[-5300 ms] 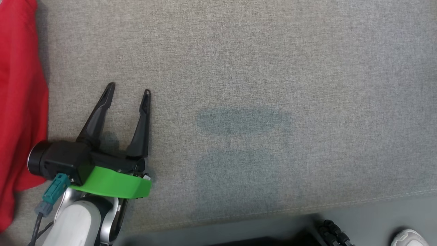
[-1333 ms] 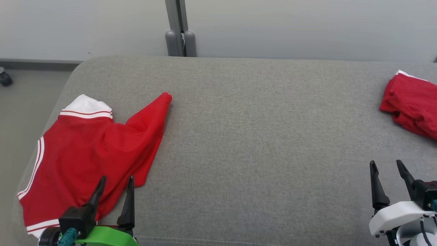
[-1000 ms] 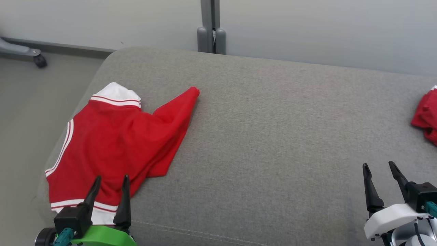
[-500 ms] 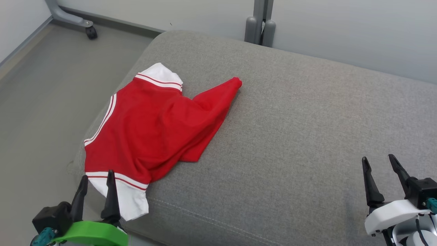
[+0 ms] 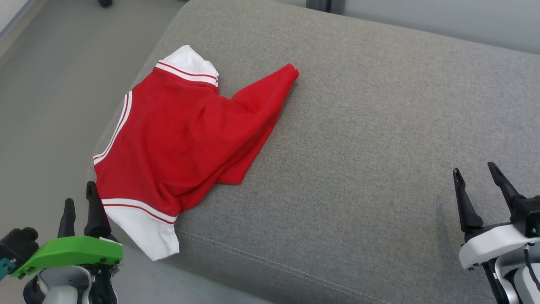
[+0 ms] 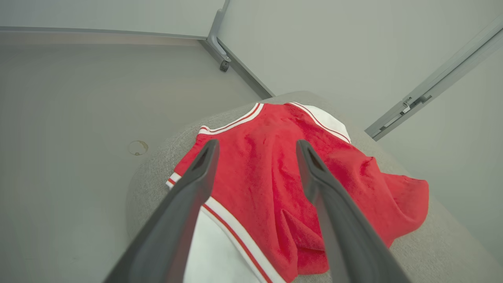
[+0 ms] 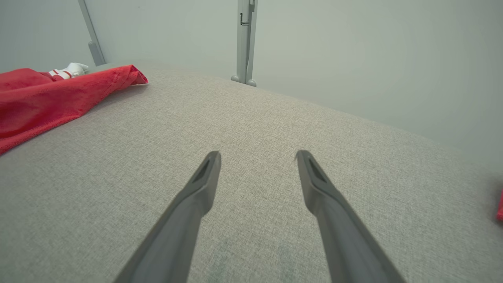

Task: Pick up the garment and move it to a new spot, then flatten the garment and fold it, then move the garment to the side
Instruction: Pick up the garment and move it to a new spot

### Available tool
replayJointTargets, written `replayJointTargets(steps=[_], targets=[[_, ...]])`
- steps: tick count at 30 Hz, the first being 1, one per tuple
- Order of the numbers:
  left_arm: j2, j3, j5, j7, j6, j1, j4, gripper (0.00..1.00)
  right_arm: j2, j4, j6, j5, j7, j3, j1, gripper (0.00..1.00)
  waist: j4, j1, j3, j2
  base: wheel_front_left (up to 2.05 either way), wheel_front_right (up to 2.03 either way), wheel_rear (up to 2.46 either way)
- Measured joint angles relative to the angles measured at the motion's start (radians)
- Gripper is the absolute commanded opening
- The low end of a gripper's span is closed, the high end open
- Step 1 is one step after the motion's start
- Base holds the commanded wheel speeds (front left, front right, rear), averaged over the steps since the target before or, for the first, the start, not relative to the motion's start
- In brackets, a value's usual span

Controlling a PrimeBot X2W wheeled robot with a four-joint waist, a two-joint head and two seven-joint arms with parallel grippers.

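The left hand [image 5: 79, 193] is held just off the left end of the grey cushion [image 5: 358, 147], fingers wide apart and empty, beside the red garment [image 5: 177, 135] laid there. The right hand [image 5: 473, 168] is held over the cushion's right side, equally spread and empty.

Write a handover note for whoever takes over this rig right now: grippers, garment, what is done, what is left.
Left gripper: open, empty, by the white hem of the garment.
Right gripper: open, empty, over bare cushion.
Garment: crumpled at the cushion's left end, hem hanging over the front edge.
Done: nothing yet.
Left: pick up, move, flatten, fold, set aside.
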Motion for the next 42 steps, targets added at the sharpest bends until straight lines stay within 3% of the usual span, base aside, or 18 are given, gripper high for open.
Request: replayJointTargets(steps=[6,17,28,42], targets=[[-0.011,0.075,-0.137,0.038,-0.005,-0.084,0.077,1.0,-0.021,-0.048,0.0,-0.007,0.019,-0.013,-0.027,1.0,-0.02,0.0,0.072,0.0,0.0,0.0,0.0],[0.001,0.063,-0.167,0.124,-0.033,-0.188,0.264,1.0,-0.05,-0.076,-0.008,-0.008,0.031,-0.057,-0.045,1.0,-0.064,0.0,0.181,0.0,0.0,0.0,0.0],[-0.001,0.092,-0.227,0.18,-0.041,-0.251,0.424,1.0,-0.075,-0.13,-0.008,-0.01,0.062,-0.06,-0.059,1.0,-0.076,0.0,0.205,0.0,0.0,0.0,0.0],[0.001,0.085,-0.259,0.232,-0.084,-0.336,0.509,1.0,-0.089,-0.197,-0.008,-0.01,0.09,-0.071,-0.063,1.0,-0.095,0.0001,0.253,0.0,0.0,0.0,0.0]])
